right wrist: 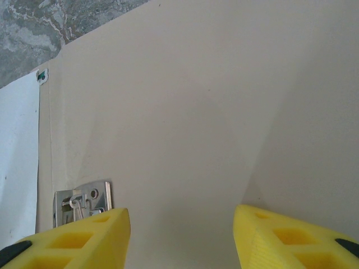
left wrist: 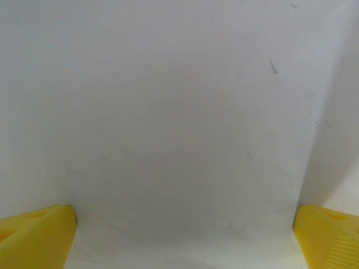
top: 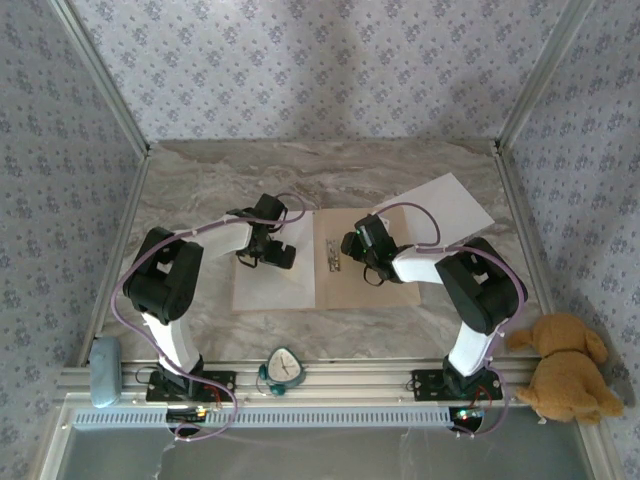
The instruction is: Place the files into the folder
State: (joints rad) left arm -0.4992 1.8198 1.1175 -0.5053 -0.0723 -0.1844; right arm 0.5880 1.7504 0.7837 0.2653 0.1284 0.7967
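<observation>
- One grey-veined marble table (top: 320, 165) lies beneath both grippers; the right wrist view shows a corner of it (right wrist: 33, 28) far ahead and left of the fingertips.
- The folder (top: 345, 292) is a flat, tan-brown cardboard rectangle lying opened out. Its right panel is directly under the right gripper (top: 365, 265), and its left panel is under the left gripper (top: 268, 255), covered by paper. Seen from the right wrist, the panel (right wrist: 196, 112) is matte, plain and unmarked, stretching away ahead of the fingers.
- The left sheet (top: 275, 290), one of the files, lies flat and square on the folder's left panel, right under the left gripper. From that wrist it is blank white with a few faint scuffs (left wrist: 179, 112). Its edge (right wrist: 19, 168) also shows left of the right gripper, with a small green mark (right wrist: 42, 75) by its far corner.
- The angled sheet (top: 445, 205), also blank white, lies beyond and to the right of the right gripper. It is turned askew, and its near edge appears to overlap the folder's far right corner.
- The left gripper (left wrist: 182, 238) has its yellow fingers (left wrist: 33, 235) spread fully wide, empty, close above the paper. Contact cannot be told.
- The right gripper (right wrist: 182, 241) has its yellow fingers (right wrist: 73, 241) partway apart with nothing between them, low over the bare cardboard.
- The metal clip (top: 335, 258) is small and silvery, sits on the centre fold between the two grippers, and is just ahead of the right gripper's left finger (right wrist: 84, 202).
</observation>
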